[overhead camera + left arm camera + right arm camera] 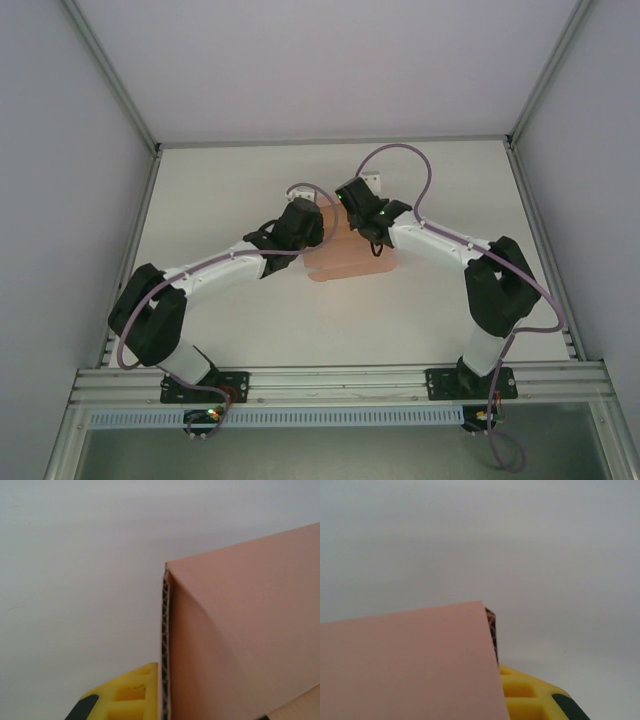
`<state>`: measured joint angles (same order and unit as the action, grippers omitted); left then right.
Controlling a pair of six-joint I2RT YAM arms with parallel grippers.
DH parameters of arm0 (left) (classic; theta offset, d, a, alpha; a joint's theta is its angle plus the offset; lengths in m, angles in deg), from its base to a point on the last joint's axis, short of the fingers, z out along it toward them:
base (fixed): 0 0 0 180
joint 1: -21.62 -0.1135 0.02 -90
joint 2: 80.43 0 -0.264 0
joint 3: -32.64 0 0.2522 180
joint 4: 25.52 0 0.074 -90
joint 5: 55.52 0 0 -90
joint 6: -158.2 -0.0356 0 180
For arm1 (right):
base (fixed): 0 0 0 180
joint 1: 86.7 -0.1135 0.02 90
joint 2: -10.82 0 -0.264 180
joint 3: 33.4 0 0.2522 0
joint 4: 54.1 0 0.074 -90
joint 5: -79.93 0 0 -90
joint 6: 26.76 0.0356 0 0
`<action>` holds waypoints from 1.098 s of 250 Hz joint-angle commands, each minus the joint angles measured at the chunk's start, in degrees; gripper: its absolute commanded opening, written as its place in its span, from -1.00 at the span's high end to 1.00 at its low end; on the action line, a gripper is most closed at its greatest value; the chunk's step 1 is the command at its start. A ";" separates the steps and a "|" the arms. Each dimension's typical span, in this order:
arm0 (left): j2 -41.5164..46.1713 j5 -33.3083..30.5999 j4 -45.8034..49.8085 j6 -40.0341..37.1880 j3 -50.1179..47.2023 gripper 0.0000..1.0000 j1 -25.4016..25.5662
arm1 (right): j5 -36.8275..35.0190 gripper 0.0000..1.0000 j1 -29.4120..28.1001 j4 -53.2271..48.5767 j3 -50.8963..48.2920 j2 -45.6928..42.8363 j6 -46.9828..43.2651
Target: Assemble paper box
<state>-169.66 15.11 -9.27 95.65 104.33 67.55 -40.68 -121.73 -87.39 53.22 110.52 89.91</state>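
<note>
From the top view, you have one paper box point(345, 262), and it is held up over the middle of the white table point(250, 330), between your two arms. Your left gripper point(300, 228) is over its left side and your right gripper point(368, 215) is over its back right part. From up here the pink card is held up and has standing walls, with round tabs at its near edge, so I think the box is only partly made. One small white thing point(372, 180) sits just behind each gripper, and it is part of the arm. So count one box, two arms and two grippers. In the left wrist view, a pink wall of the card stands up, and you can see its wavy cut edge. One left yellow finger point(131, 696) is right beside that edge. The other finger is hidden behind the card. The left hand is pressed together, and it looks like it is pinching this wall. In the right wrist view, another pink wall stands up on the left side. One right yellow finger point(530, 697) sits just beside its edge. This hand is pressed together too, and seems to pinch the card. So at least one wall is up. I think you must fold the other sides and tuck in the tabs.
</note>
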 commanded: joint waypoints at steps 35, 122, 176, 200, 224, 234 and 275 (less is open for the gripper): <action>2.15 -4.26 2.61 0.71 1.12 1.00 -1.90 | 18.01 0.66 4.00 27.22 -13.63 -6.40 -4.67; 1.08 -1.43 2.87 0.26 1.91 1.00 -3.21 | 28.69 -0.23 4.24 28.63 -18.37 -14.45 -12.54; 1.45 5.24 1.84 -9.72 1.88 1.00 -5.47 | 26.39 -0.99 4.52 28.43 -25.50 -24.80 -10.77; -0.24 12.92 7.58 -20.17 5.52 1.00 -7.40 | 23.33 -0.99 5.41 26.69 -29.07 -29.90 -7.27; -2.95 22.66 17.52 -28.91 10.71 1.00 -10.69 | 21.57 -0.99 7.23 21.75 -31.08 -34.26 -4.04; -4.06 25.52 22.35 -33.95 12.94 1.00 -11.40 | 21.32 -0.99 8.30 18.56 -31.33 -35.62 -2.78; -9.14 24.40 39.71 -60.05 18.93 1.00 -7.33 | 19.79 -0.99 12.26 6.58 -31.35 -38.55 -0.17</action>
<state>-175.02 37.29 12.49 60.17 119.94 56.10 -17.58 -111.59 -69.92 22.23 73.87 85.94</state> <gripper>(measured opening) 0.082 0.995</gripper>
